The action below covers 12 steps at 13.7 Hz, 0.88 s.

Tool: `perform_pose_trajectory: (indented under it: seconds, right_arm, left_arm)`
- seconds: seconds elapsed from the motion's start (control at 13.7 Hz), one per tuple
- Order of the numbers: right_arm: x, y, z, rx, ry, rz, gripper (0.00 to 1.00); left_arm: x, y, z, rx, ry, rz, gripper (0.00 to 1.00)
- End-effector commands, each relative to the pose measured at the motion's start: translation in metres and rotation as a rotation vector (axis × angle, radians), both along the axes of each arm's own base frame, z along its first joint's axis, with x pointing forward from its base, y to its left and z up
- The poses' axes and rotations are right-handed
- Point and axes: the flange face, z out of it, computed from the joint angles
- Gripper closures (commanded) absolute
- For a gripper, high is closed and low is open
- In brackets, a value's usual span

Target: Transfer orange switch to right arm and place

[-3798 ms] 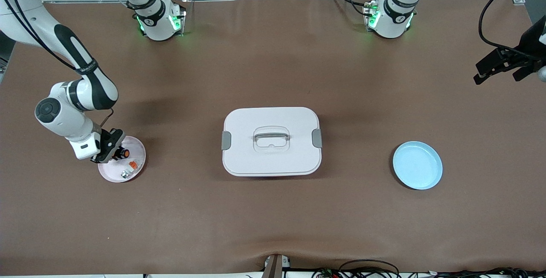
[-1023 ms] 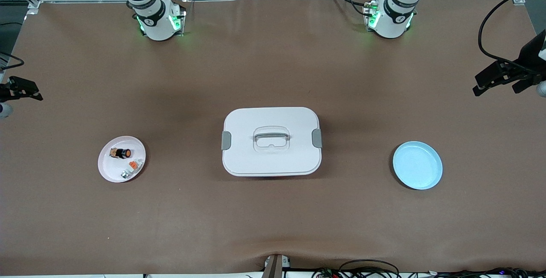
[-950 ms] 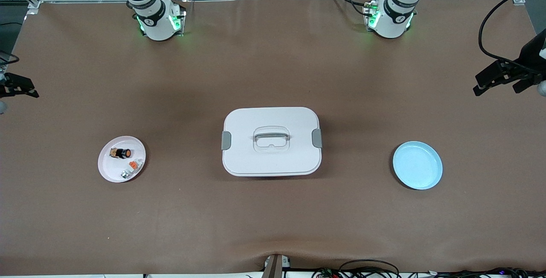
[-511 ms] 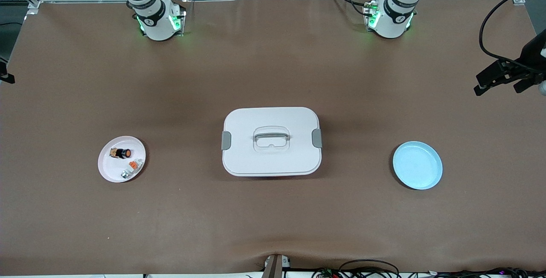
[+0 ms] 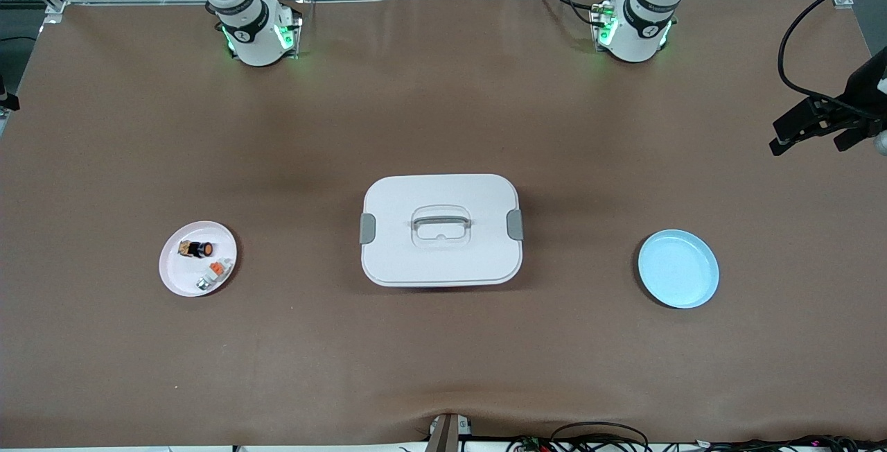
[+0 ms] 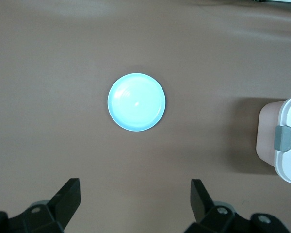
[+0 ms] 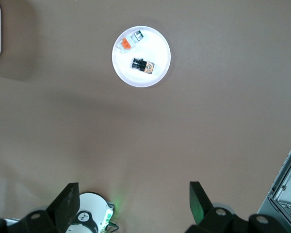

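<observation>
The orange switch [image 5: 197,249], black with a round orange face, lies on its side on the pink plate [image 5: 181,276] toward the right arm's end of the table. It also shows in the right wrist view [image 7: 142,64] on the same plate [image 7: 157,48]. My right gripper [image 7: 134,200] is open and empty, high above the table near its own base, and only a sliver of it shows at the front view's edge. My left gripper [image 5: 814,134] is open and empty, and it waits high over the left arm's end of the table.
A small grey-white piece with an orange tab [image 5: 217,269] shares the pink plate. A white lidded box [image 5: 441,230] stands mid-table. An empty blue plate [image 5: 678,268] lies toward the left arm's end and shows in the left wrist view [image 6: 136,102].
My right gripper has let go of the switch on the pink plate, risen and drawn back off the front view's edge. The left arm has barely moved.
</observation>
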Motion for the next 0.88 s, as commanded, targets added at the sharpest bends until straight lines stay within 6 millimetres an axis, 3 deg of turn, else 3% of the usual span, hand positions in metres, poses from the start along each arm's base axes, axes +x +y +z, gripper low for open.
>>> perform_pose_trajectory:
  seconds: [0.0, 0.37, 0.8]
  right_arm:
    - [-0.009, 0.007, 0.013, 0.012, -0.014, -0.041, 0.00]
    - [-0.013, 0.020, 0.025, 0.091, -0.055, -0.026, 0.00]
    - [-0.006, 0.035, 0.026, 0.039, -0.086, -0.029, 0.00]
  left_arm:
    - [-0.003, 0.000, 0.006, 0.004, 0.001, -0.016, 0.00]
    - [-0.003, -0.001, 0.006, 0.005, 0.002, -0.017, 0.00]
    - [-0.003, 0.000, 0.004, 0.003, 0.008, -0.016, 0.00]
